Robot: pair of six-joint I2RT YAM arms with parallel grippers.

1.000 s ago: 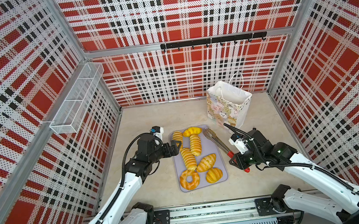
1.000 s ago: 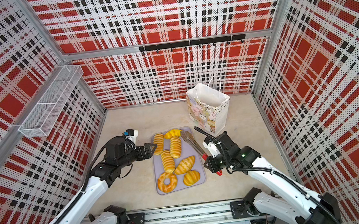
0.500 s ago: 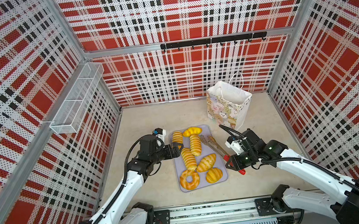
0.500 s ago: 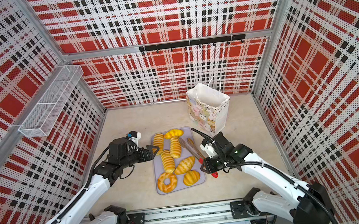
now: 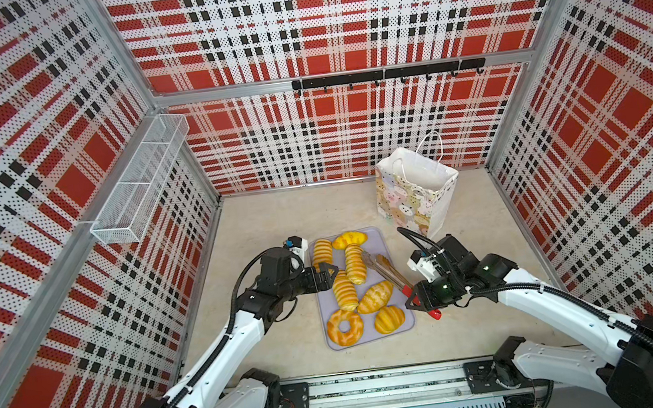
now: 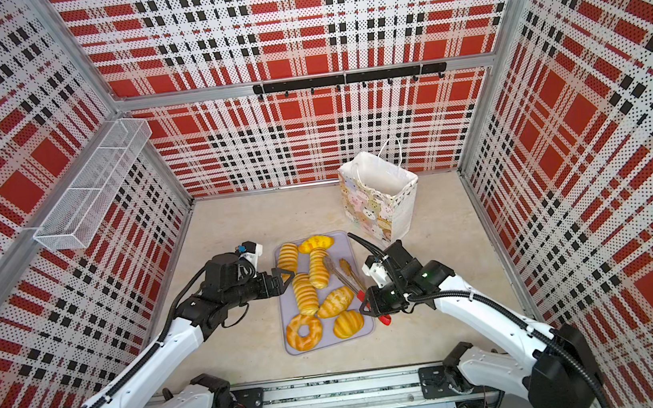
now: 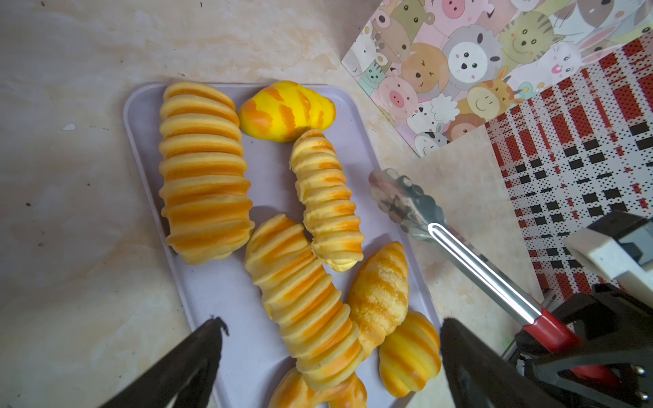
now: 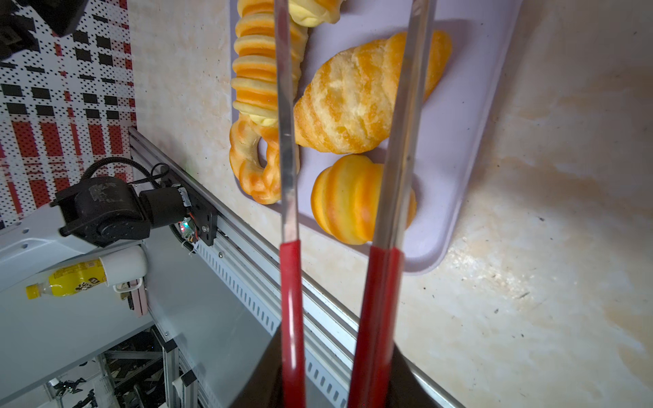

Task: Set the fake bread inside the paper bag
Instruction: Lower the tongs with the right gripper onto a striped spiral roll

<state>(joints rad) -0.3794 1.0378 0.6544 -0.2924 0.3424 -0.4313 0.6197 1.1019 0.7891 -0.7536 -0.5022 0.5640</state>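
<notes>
Several pieces of fake bread lie on a lavender tray (image 5: 367, 340): ridged long rolls (image 5: 344, 291), a ring doughnut (image 5: 345, 327), a round bun (image 5: 389, 319) and a speckled oval (image 5: 375, 296). The paper bag (image 5: 416, 197) stands open behind the tray's right corner. My left gripper (image 5: 328, 277) hovers open over the tray's left side, a long roll (image 7: 300, 282) below its fingers (image 7: 198, 356). My right gripper (image 5: 417, 301) is shut on the red handles (image 8: 291, 300) of metal tongs (image 5: 382, 267). The tongs' arms (image 8: 403, 141) reach over the speckled oval (image 8: 353, 99).
A white wire basket (image 5: 138, 184) hangs on the left wall. A black hook rail (image 5: 385, 74) runs along the back wall. Plaid walls close in three sides, and the arms' metal base rail (image 5: 379, 387) runs along the front edge.
My right gripper has carried the tongs a little to the left, over the tray's right side. The left gripper has shifted slightly nearer over the tray.
</notes>
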